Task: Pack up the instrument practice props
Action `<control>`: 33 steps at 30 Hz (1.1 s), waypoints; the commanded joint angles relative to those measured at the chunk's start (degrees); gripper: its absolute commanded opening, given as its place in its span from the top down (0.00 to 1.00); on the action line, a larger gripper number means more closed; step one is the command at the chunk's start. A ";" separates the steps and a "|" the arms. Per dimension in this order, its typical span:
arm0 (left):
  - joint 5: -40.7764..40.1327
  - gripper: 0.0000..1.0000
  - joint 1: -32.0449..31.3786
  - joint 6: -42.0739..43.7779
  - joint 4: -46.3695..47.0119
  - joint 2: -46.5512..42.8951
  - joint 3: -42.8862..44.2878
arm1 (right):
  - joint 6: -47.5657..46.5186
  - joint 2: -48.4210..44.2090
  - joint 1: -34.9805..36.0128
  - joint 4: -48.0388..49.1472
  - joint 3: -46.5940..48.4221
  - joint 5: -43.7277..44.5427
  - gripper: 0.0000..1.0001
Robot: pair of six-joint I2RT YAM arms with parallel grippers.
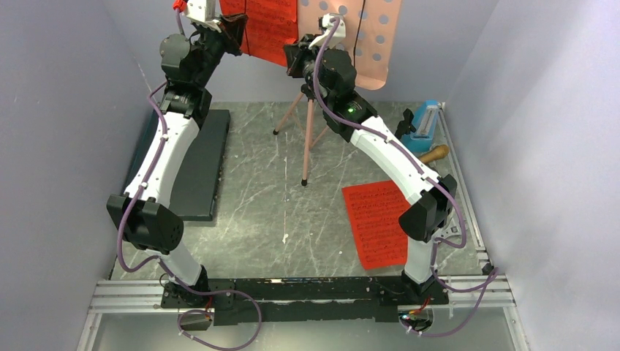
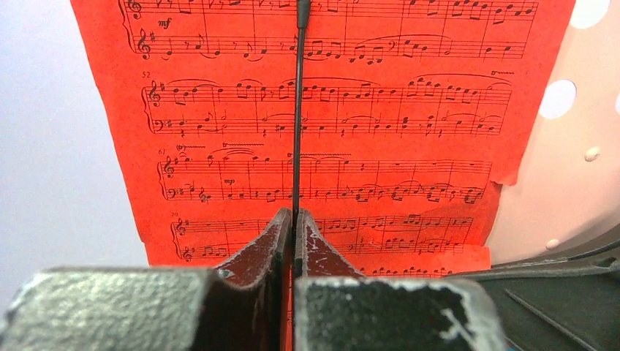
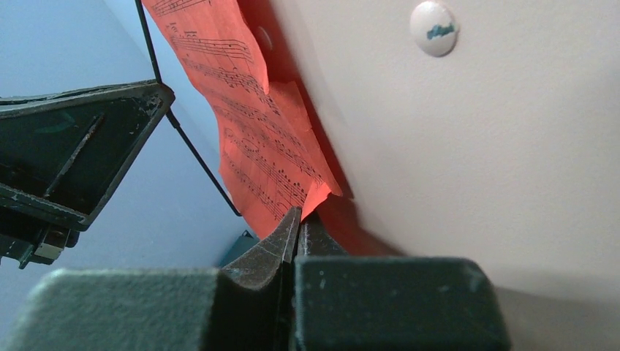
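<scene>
The pink tripod music stand [image 1: 311, 124] stands at the back, its perforated desk [image 1: 380, 36] raised. A red sheet-music page [image 1: 267, 25] rests on the desk. My left gripper [image 2: 295, 216] is shut on the desk's thin black wire page holder [image 2: 298, 110] in front of that page [image 2: 380, 110]. My right gripper [image 3: 298, 213] is shut at the page's lower corner [image 3: 256, 139], against the desk [image 3: 475, 146]; the corner seems pinched. A second red page [image 1: 376, 223] lies flat on the table. The blue metronome [image 1: 428, 121] and brown wooden handle [image 1: 435, 153] sit at the back right.
A flat dark case [image 1: 194, 161] lies along the left wall. The stand's legs spread over the table's back centre. Grey walls close in on both sides and behind. Both arms reach high toward the desk, close together.
</scene>
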 commanded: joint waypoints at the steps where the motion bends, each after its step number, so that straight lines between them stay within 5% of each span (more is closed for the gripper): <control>1: 2.76 0.90 -0.27 -0.32 4.44 -0.23 2.26 | -0.62 -1.81 -0.12 3.22 0.05 0.30 1.00; 4: 1.89 0.71 -0.29 0.00 4.93 0.07 2.14 | -0.71 -1.47 -0.09 2.71 0.65 -0.02 1.00; 8: 1.85 0.67 -0.27 -0.26 5.48 1.15 2.92 | -0.47 -1.30 -0.13 2.32 0.80 -0.52 1.00; 12: 1.81 0.72 -0.28 -0.77 6.05 1.84 3.03 | -0.82 -1.25 -0.12 2.05 1.07 -0.66 1.00; 18: 1.94 0.97 -0.30 -0.86 6.43 1.62 2.45 | -1.37 -2.31 -0.11 3.17 -0.16 -0.51 1.00; 33: -0.43 0.97 -0.28 -4.33 9.70 0.38 1.78 | -0.98 -6.95 -0.89 5.56 -6.25 0.68 1.00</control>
